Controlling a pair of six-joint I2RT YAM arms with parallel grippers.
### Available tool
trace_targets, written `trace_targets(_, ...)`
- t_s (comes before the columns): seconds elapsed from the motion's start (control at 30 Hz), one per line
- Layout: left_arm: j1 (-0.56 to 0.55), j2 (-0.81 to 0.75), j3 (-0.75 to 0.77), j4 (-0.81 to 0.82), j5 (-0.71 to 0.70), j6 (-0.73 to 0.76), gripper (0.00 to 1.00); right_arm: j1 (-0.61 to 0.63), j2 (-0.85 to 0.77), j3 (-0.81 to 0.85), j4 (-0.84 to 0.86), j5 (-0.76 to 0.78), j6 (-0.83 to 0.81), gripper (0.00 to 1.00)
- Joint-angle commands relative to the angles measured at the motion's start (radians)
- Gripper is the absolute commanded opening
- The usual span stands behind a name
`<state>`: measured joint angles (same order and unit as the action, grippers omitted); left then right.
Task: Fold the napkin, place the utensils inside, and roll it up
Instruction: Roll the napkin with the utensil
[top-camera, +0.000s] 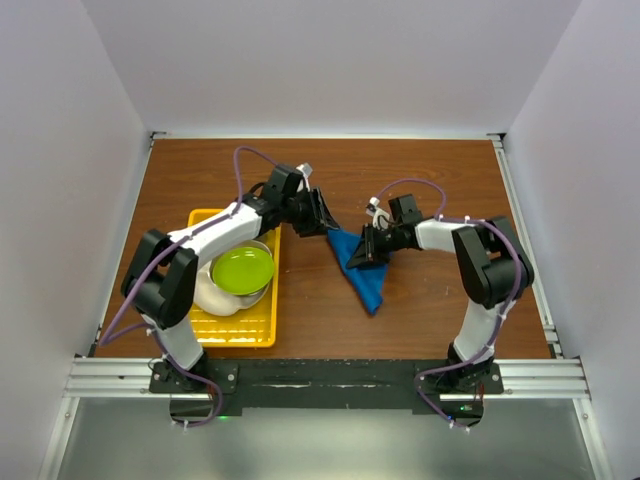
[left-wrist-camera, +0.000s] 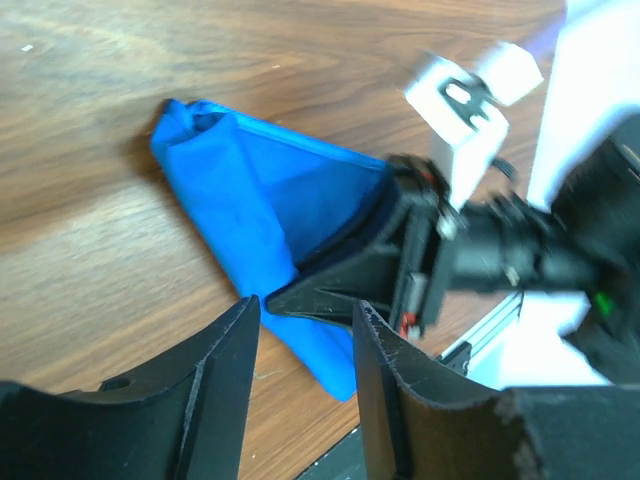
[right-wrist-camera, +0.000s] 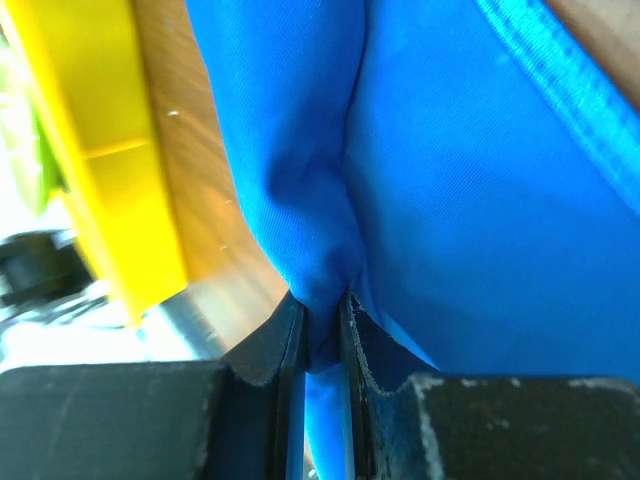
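Your right claw (right-wrist-camera: 320, 305) is clamped on a pinched ridge of the napkin (top-camera: 365, 280). Its wrist view shows blue cloth squeezed between the two fingers, with the rest of the cloth spreading away from them. Your left claw (left-wrist-camera: 305, 312) stands parted with nothing between its fingers, and it points at the napkin from the far-left side. The napkin lies on the tabletop (top-camera: 430, 170) between the two arms as a folded, roughly triangular bundle. Its long axis runs from a corner just beside the left claw down toward the near edge, leaning a little to the right. The right claw grips it on the left edge, about midway along. From the left claw, the cloth therefore lies to the right and toward you, and the nearest free part is that far corner. The left wrist view shows the left edge bunched and thicker. The left fingers are clear of the tabletop. No fork is visible in any view, so it is either hidden or out of sight. The yellow tray (top-camera: 235, 335) with the green bowl (top-camera: 242, 270) sits to the left, apart from the napkin. My judgement is that the folding is unfinished and that the left arm is the one placed to take the free corner.
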<state>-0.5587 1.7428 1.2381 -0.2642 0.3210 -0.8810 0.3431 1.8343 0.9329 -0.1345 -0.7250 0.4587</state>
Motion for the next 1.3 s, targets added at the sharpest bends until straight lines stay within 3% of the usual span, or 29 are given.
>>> trace_targets(0.0, -0.012, 0.03, -0.008, 0.123, 0.084, -0.006, 0.45, -0.042, 0.104, 0.079, -0.102, -0.185, -0.041, 0.0)
trace_targets(0.2, -0.041, 0.164, 0.052, 0.229, 0.164, -0.033, 0.3, -0.093, 0.152, 0.096, -0.149, -0.146, -0.092, 0.0)
trace_targets(0.33, -0.044, 0.219, 0.069, 0.298, 0.162, -0.049, 0.21, -0.105, 0.169, 0.127, -0.267, 0.01, -0.166, 0.0)
trace_targets(0.73, -0.046, 0.386, 0.096, 0.41, 0.161, -0.047, 0.15, -0.11, 0.158, 0.141, -0.355, 0.289, -0.198, 0.02)
trace_targets(0.9, -0.047, 0.449, 0.104, 0.378, 0.142, -0.024, 0.1, -0.108, 0.102, 0.161, -0.392, 0.326, -0.213, 0.13)
trace_targets(1.07, -0.046, 0.466, 0.093, 0.321, 0.106, 0.023, 0.07, -0.076, -0.023, 0.201, -0.479, 0.395, -0.209, 0.35)
trace_targets(1.27, -0.04, 0.491, 0.089, 0.289, 0.093, 0.05, 0.04, -0.039, -0.163, 0.166, -0.557, 0.487, -0.187, 0.41)
